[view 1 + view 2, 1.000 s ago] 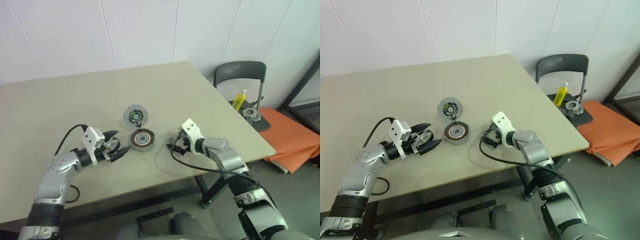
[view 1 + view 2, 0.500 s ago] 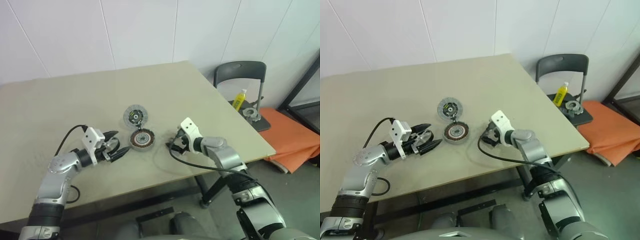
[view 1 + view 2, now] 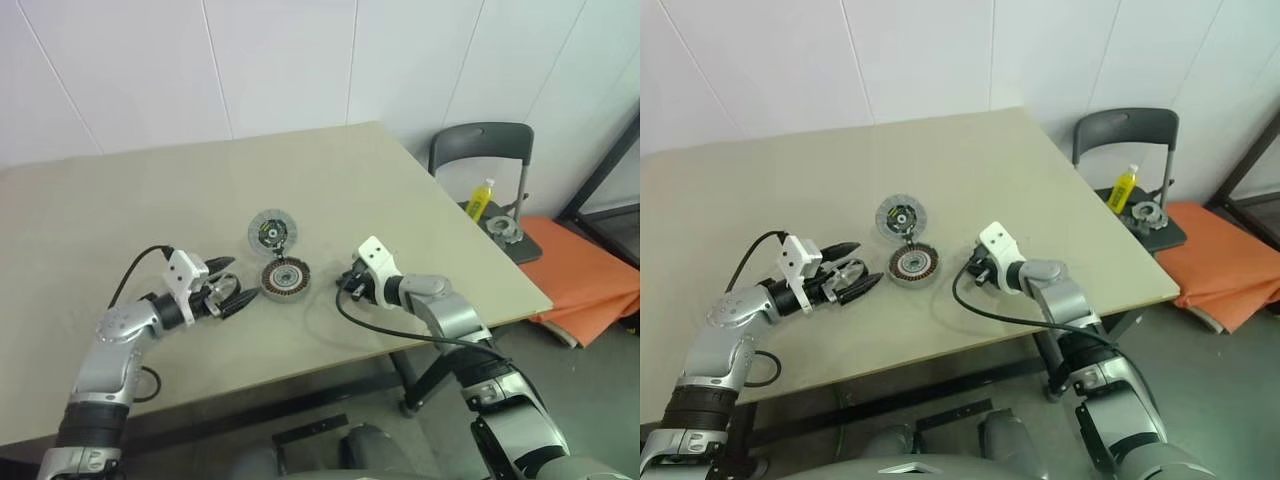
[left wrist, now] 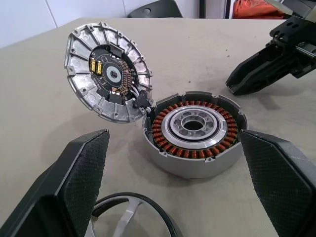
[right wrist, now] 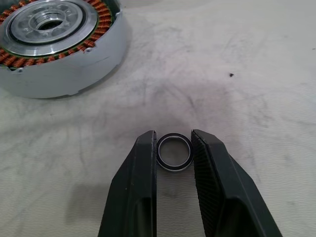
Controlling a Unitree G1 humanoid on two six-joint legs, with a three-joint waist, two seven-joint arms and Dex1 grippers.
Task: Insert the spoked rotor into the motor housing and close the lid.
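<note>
- We see a big tan table [image 3: 120, 200], and the motor housing [image 3: 284, 279] sits on it near the front edge, its open side facing up.
- Inside the housing we see a ring of copper-red windings around a pale middle with a hole.
- The lid [image 4: 106, 78] stands tilted at the back of the housing, touching its rim, with its inner face and dark hub turned toward the left gripper [image 4: 173, 187].
- The left gripper is to the left of the housing, and its two black fingers stand wide apart with nothing between them.
- Just in front of the housing, by the left fingers, lies a dark round rim with pale spokes [image 4: 129, 217]. It is cut off at the picture's edge, so we cannot tell for sure what it is.
- The right gripper [image 5: 174, 148] is to the right of the housing, tips down on the table.
- Its fingers press on both sides of a small dark ring [image 5: 175, 151] lying flat on the table.
</note>
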